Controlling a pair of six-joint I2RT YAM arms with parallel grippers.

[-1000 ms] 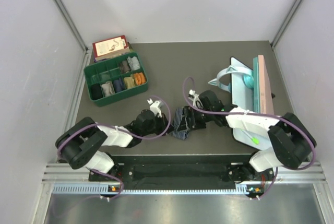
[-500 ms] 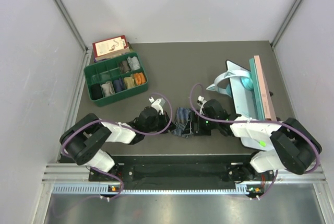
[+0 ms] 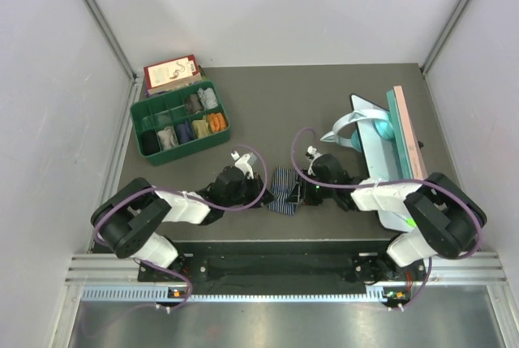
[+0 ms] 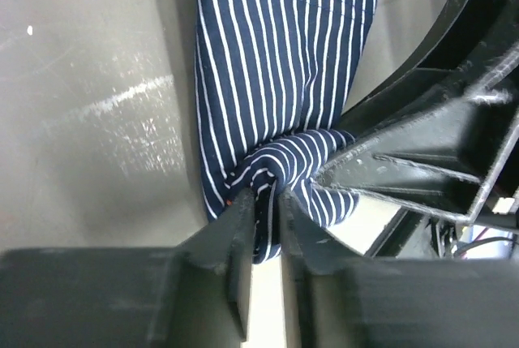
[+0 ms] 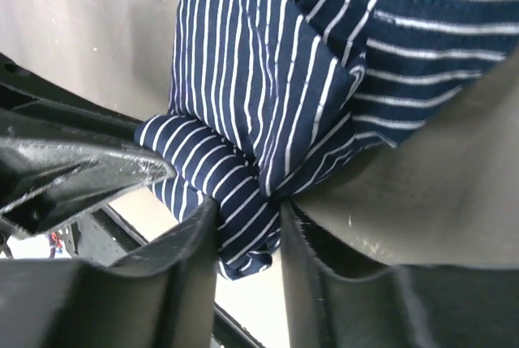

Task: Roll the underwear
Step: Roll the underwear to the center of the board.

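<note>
The dark blue, white-striped underwear [image 3: 282,190] lies bunched on the table between my two arms. My left gripper [image 3: 261,196] pinches its left corner, and in the left wrist view a fold of the underwear [image 4: 276,64] is squeezed between the nearly closed jaws of the left gripper [image 4: 266,206]. My right gripper [image 3: 302,193] holds the opposite side. In the right wrist view a thick wad of the underwear [image 5: 268,64] fills the gap of the right gripper [image 5: 247,218], touching both fingers. The two grippers face each other, almost tip to tip.
A green compartment tray [image 3: 139,113] with rolled cloths stands at the back left, a red box [image 3: 170,70] behind it. A light blue stand [image 3: 369,133] and a pink board [image 3: 408,129] are at the right. The table's near edge runs just below the grippers.
My right gripper is still at the striped cloth. The cloth has bunched tighter. The left gripper keeps its pinch.
</note>
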